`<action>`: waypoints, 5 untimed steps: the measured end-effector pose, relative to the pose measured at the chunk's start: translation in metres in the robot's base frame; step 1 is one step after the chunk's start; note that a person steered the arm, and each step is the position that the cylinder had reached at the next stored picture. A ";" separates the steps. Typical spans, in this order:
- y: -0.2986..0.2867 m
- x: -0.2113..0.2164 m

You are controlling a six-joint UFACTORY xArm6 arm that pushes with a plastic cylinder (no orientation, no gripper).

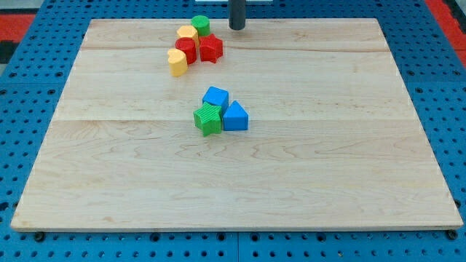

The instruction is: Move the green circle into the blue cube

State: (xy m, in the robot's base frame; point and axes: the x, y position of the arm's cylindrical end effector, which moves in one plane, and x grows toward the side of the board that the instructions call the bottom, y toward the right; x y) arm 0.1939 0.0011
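Note:
The green circle [200, 24] sits near the view's top, at the top right of a cluster of red and yellow blocks. The blue cube [215, 96] lies near the board's middle, touching a green star-like block [208, 118] and a blue triangle [235, 117]. My tip [237, 27] is at the view's top, a short way to the right of the green circle and apart from it. It is well above the blue cube in the view.
Next to the green circle lie a yellow block [187, 33], a red block [187, 49], a red star-like block [211, 49] and a yellow heart-like block [177, 62]. The wooden board [328, 160] lies on a blue pegboard surface [444, 87].

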 end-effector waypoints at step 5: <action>-0.154 0.008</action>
State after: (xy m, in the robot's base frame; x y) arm 0.2014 -0.1530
